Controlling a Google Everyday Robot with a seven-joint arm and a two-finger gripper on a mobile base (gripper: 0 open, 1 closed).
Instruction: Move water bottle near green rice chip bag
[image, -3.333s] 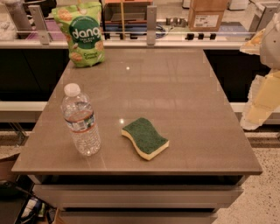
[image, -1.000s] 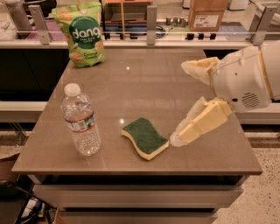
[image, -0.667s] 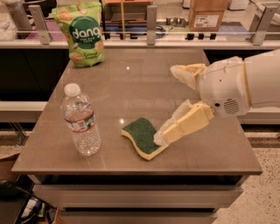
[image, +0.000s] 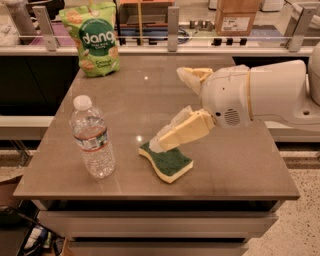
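Observation:
The water bottle (image: 93, 138), clear and ribbed with a white cap, stands upright near the table's front left corner. The green rice chip bag (image: 93, 39), light green with "dang" on it, stands at the table's far left edge. My gripper (image: 167, 107) reaches in from the right over the middle of the table, right of the bottle and above the sponge. It is open and holds nothing: one finger (image: 180, 132) points down-left over the sponge, the other (image: 189, 77) sits higher and farther back.
A green-topped yellow sponge (image: 166, 161) lies on the brown table (image: 240, 165) at front centre, under the lower finger. A counter with a rail (image: 170, 47), boxes and posts runs behind the table. The floor shows at the lower right.
My arm came in from the right edge and moved left over the table, now above the sponge. The bottle, bag and sponge have not moved.

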